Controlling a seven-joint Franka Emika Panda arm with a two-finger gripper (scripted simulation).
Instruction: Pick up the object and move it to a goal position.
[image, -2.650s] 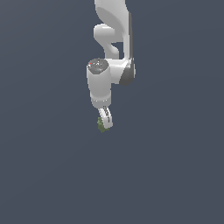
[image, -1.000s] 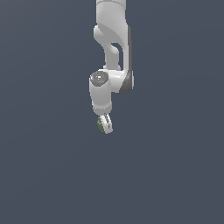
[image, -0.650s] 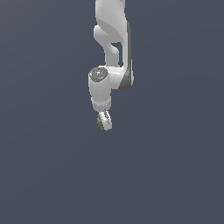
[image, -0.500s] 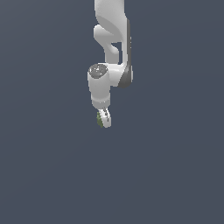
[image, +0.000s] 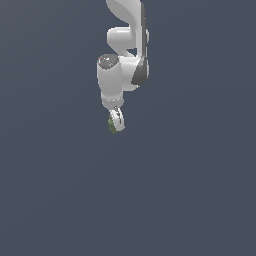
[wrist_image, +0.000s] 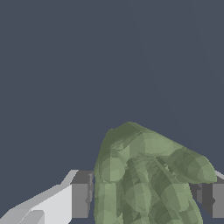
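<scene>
The object (image: 112, 125) is a small lumpy olive-green blob held between the fingers of my white gripper (image: 115, 125), which hangs from the arm above the grey floor. In the wrist view the object (wrist_image: 144, 175) fills the space between the two grey finger pads (wrist_image: 81, 200), which press on it from both sides. The gripper is shut on it. No goal marker shows in either view.
Plain dark grey ground (image: 190, 190) surrounds the arm on all sides. The white arm body (image: 122, 60) rises out of the exterior view's upper edge.
The arm has lifted slightly and swung its wrist toward the exterior view's left, carrying the object with it. The grip has stayed shut.
</scene>
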